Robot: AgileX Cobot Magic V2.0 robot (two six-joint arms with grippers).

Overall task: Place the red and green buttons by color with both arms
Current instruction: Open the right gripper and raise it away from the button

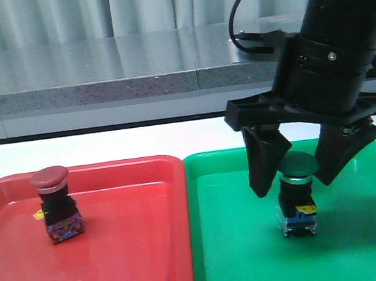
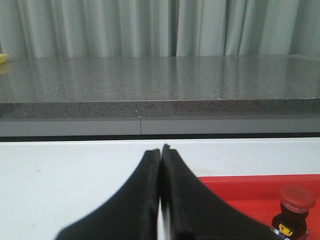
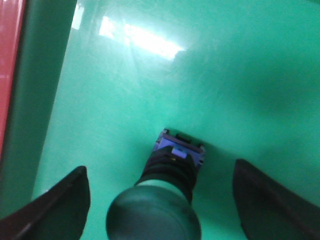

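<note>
Green tray (image 1: 367, 255) bears the green button (image 1: 298, 195); right hand (image 1: 297, 183) spread, straddling it untouched; left hand (image 2: 161, 152) pressed together.

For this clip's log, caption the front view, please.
Right gripper open astride the upright green button in the green tray; red button stands in the red tray.

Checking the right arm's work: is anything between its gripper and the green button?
Nothing visible. The right gripper is open, its fingers on either side of the green button, which stands upright on the green tray. The gaps between fingers and button are bare tray in the right wrist view.
</note>
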